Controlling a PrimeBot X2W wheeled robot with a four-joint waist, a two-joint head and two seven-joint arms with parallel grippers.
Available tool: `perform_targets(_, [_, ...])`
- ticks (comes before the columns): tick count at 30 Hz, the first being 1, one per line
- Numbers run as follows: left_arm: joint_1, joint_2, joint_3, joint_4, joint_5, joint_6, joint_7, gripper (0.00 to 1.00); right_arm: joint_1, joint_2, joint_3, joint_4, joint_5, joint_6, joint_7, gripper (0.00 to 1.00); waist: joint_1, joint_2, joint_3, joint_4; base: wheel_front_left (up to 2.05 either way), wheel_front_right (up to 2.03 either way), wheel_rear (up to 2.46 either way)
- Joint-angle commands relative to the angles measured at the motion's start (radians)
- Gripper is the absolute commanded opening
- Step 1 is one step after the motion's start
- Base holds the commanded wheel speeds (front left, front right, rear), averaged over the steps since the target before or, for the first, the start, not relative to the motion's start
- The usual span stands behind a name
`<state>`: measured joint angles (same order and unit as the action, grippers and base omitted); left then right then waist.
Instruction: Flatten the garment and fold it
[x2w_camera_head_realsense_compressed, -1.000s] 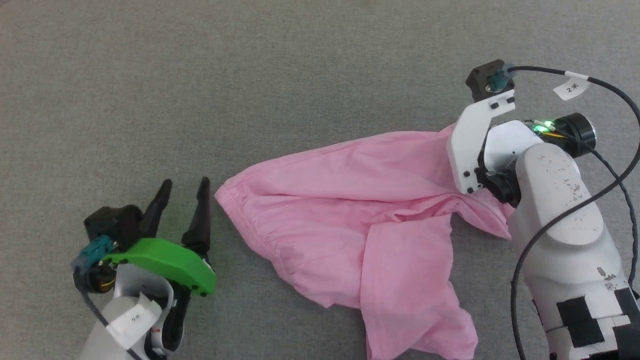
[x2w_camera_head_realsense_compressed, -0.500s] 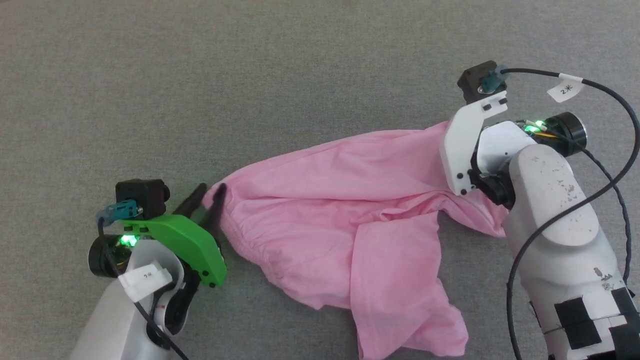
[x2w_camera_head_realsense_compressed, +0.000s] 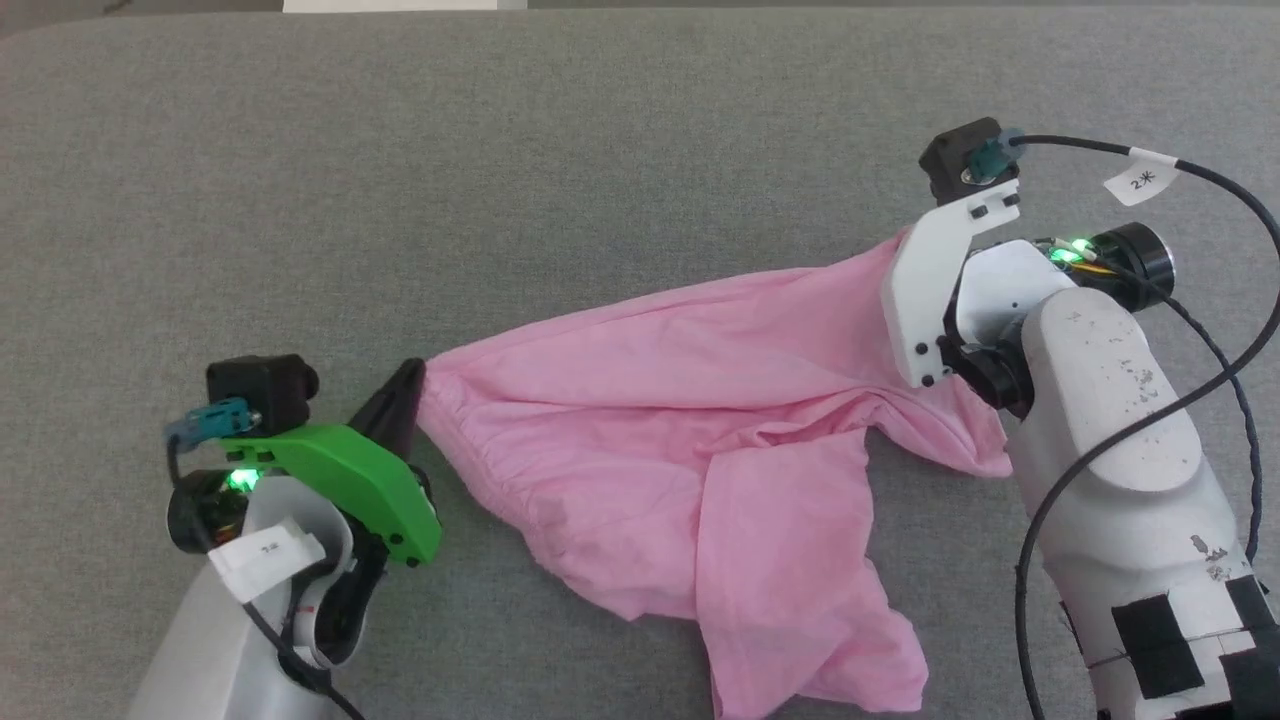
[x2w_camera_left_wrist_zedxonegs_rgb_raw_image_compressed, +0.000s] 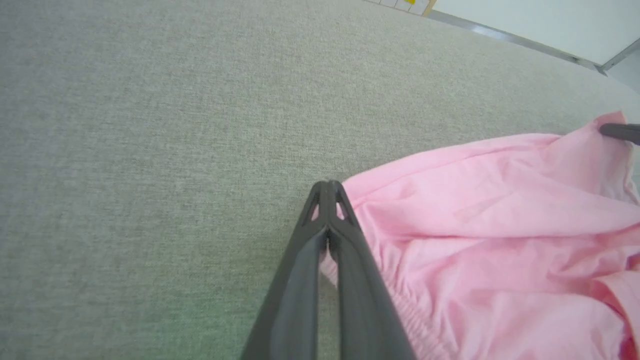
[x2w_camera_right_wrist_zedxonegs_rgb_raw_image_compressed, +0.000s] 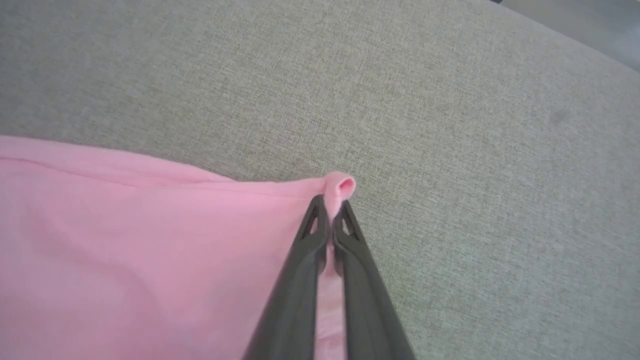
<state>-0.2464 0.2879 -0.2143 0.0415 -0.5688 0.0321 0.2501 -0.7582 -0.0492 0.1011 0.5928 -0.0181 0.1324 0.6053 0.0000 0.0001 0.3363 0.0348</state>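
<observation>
The garment (x2w_camera_head_realsense_compressed: 700, 450) lies crumpled on the gray surface (x2w_camera_head_realsense_compressed: 600, 180), a little toward 4 o'clock from the middle of the head view. Its gathered edge (x2w_camera_head_realsense_compressed: 480, 460) faces 9 o'clock. There the left gripper (x2w_camera_head_realsense_compressed: 405, 390) is pinched closed on the corner, with a sliver of pink between its fingers. At 2 o'clock the right gripper (x2w_camera_right_wrist_zedxonegs_rgb_raw_image_compressed: 330, 205) is clamped on the opposite corner, a nub of cloth poking past its tips. Holding two far corners suggests a stretch to flatten the cloth. The flap (x2w_camera_head_realsense_compressed: 790, 560) doubled over at 6 o'clock would likely resist smoothing. The right arm's cable (x2w_camera_head_realsense_compressed: 1200, 180) loops close beside the cloth.
</observation>
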Motion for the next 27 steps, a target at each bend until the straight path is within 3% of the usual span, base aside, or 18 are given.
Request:
perform_targets(1, [-0.002,0.001,0.010,-0.012,-0.010,0.005,-0.012,0.00,0.002,-0.001,-0.001,-0.004,0.006,-0.002,-0.010,0.00,0.0000,-0.0001,-0.008,0.002,0.00,0.00,0.00])
perform_targets(8, [0.004,0.013,0.040,-0.095,-0.030,0.009,-0.026,0.00,0.025,-0.001,-0.012,-0.001,0.021,-0.002,-0.024,0.00,0.0000,-0.0001,-0.044,0.009,0.00,0.00,0.00])
perform_targets(16, [-0.113,0.052,0.055,-0.115,-0.041,-0.008,0.018,0.00,-0.043,-0.001,-0.070,-0.043,0.147,-0.002,-0.053,0.00,0.0000,-0.0001,-0.074,0.017,0.00,0.00,0.00])
perform_targets(20, [-0.251,0.073,0.066,-0.062,-0.057,-0.039,0.041,0.00,-0.116,-0.001,-0.091,-0.067,0.245,-0.002,-0.032,0.00,0.0000,-0.0001,-0.067,0.012,0.00,0.00,0.00])
perform_targets(21, [-0.395,0.098,0.072,0.011,-0.052,-0.064,0.054,0.00,-0.201,-0.001,-0.102,-0.080,0.285,-0.002,-0.014,0.00,0.0000,-0.0001,-0.048,0.001,0.00,0.00,0.00])
perform_targets(27, [-0.685,0.150,0.079,0.181,-0.010,-0.088,0.059,0.00,-0.435,-0.001,-0.131,-0.031,0.361,-0.002,-0.045,0.00,0.0000,-0.0001,0.016,-0.034,0.00,0.00,0.00])
